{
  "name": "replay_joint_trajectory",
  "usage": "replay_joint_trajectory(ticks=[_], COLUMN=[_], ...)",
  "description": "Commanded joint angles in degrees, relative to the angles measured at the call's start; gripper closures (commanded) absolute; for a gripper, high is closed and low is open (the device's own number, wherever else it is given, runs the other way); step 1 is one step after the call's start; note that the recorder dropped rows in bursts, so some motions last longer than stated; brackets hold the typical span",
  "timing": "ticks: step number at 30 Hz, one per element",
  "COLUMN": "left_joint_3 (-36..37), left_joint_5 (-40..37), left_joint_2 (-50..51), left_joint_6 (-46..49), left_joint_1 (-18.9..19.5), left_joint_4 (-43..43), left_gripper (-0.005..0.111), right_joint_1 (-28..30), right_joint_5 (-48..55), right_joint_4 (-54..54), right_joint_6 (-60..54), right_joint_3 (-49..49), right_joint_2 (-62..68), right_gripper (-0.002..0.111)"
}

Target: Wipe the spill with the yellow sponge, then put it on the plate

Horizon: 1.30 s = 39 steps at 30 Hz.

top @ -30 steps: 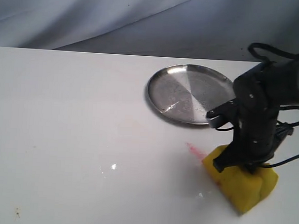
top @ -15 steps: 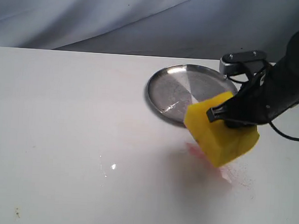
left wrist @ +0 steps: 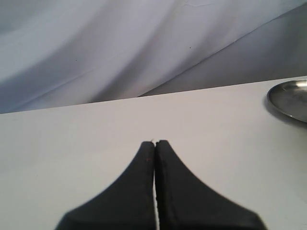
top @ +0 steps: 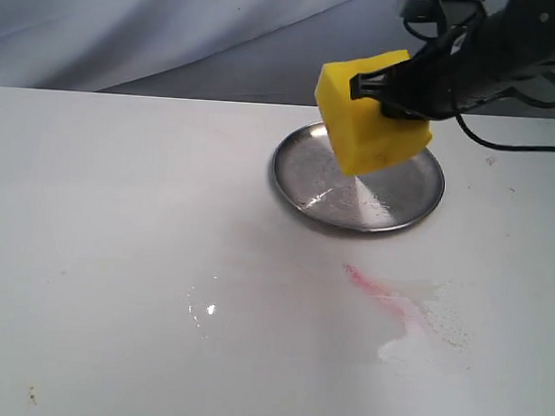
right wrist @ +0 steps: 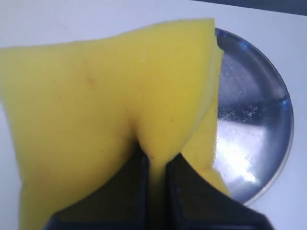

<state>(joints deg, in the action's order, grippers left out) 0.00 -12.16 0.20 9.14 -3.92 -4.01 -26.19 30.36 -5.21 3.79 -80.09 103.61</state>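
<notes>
Right gripper (top: 393, 94) clamped on sponge (top: 363, 124), pinching it into a fold; a second ago it was down on the table (top: 114, 255) by the pink streak (top: 374, 286), now it hangs over the plate (top: 299, 172). I judge wiping done, release next. Thin wet film (top: 410, 346) remains. Left gripper (left wrist: 155, 143) closed, empty. No readable writing.

I look on a white table (top: 117, 208) bearing a pink-red streak (top: 378, 290). Left of the streak sit small bright glints (top: 209, 309). Far left of it and nearer the table's front edge is a dark speck (top: 32, 398). Beyond the streak hangs creased grey-blue cloth (top: 176, 23).
</notes>
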Motion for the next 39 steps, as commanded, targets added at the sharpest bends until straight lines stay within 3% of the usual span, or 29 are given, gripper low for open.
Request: replay_joint_trajectory(ticks=[1, 5, 15, 19, 23, 25, 28, 29, 31, 35, 39], left_joint_3=[0.0, 0.0, 0.0, 0.0, 0.0, 0.0, 0.0, 0.0, 0.0, 0.0, 0.0], left_joint_5=[0.4, 0.4, 0.4, 0.4, 0.4, 0.4, 0.4, 0.4, 0.4, 0.4, 0.4], left_joint_2=[-0.2, -0.2, -0.2, -0.2, -0.2, -0.2, -0.2, -0.2, -0.2, -0.2, -0.2], left_joint_6=[0.0, 0.0, 0.0, 0.0, 0.0, 0.0, 0.0, 0.0, 0.0, 0.0, 0.0], left_joint_1=[0.0, 0.0, 0.0, 0.0, 0.0, 0.0, 0.0, 0.0, 0.0, 0.0, 0.0], left_joint_4=[0.1, 0.1, 0.1, 0.1, 0.1, 0.1, 0.1, 0.1, 0.1, 0.1, 0.1], left_gripper=[0.107, 0.107, 0.107, 0.107, 0.107, 0.107, 0.107, 0.107, 0.107, 0.107, 0.107], right_joint_1=[1.4, 2.2, 2.4, 2.4, 2.4, 2.4, 2.4, 2.4, 2.4, 2.4, 2.4], right_joint_5=[5.7, 11.6, 11.0, 11.2, 13.8, 15.7, 15.5, 10.2, 1.3, -14.3, -19.8], right_joint_4=[-0.3, -0.9, -1.0, 0.3, 1.8, 1.9, 2.8, 3.1, 2.9, 2.7, 2.6], right_joint_6=[5.1, 5.7, 5.7, 5.9, 6.0, 6.0, 6.5, 7.5, 7.7, 7.9, 8.2], right_joint_3=[-10.7, -18.3, -24.7, -24.7, -24.7, -24.7, -21.3, -15.9, -6.3, 17.1, 31.3], right_joint_2=[8.7, 15.6, 22.9, 23.1, 21.8, 20.4, 16.9, 12.9, 7.0, -9.1, -21.4], right_gripper=[0.108, 0.102, 0.046, 0.039, 0.042, 0.049, 0.075, 0.094, 0.108, 0.108, 0.108])
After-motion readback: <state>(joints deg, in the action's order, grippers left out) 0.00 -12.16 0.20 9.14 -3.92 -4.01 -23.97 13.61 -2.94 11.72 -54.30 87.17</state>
